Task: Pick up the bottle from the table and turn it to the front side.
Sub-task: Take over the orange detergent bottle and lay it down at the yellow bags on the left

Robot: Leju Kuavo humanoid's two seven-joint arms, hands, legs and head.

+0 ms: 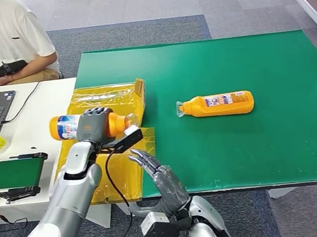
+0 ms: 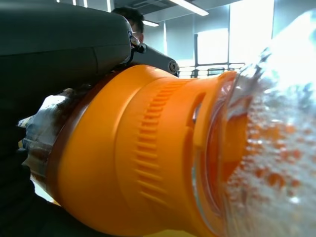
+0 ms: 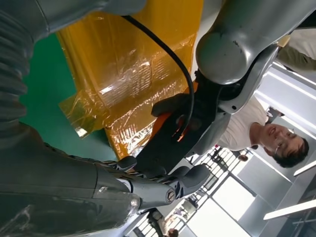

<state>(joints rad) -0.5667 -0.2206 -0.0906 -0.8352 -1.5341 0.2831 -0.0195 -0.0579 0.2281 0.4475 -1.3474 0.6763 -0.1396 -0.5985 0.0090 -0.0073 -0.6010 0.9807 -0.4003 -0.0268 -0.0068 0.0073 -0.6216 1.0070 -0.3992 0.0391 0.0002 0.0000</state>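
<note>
Left hand (image 1: 92,126) clamped round middle of orange plastic bottle with blue-white label and clear cap (image 1: 89,125), held sideways above tabletop's left edge, over yellow film. I judge it rigid, light, label slick; mid-body grip suits turning. Right hand (image 1: 163,178) empty, fingers apart.

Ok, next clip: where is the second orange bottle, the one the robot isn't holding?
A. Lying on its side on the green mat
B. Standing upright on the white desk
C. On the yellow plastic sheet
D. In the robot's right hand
A: the second orange bottle lies on its side on the green mat, while the left hand grips the other bottle above the yellow sheet.
</note>
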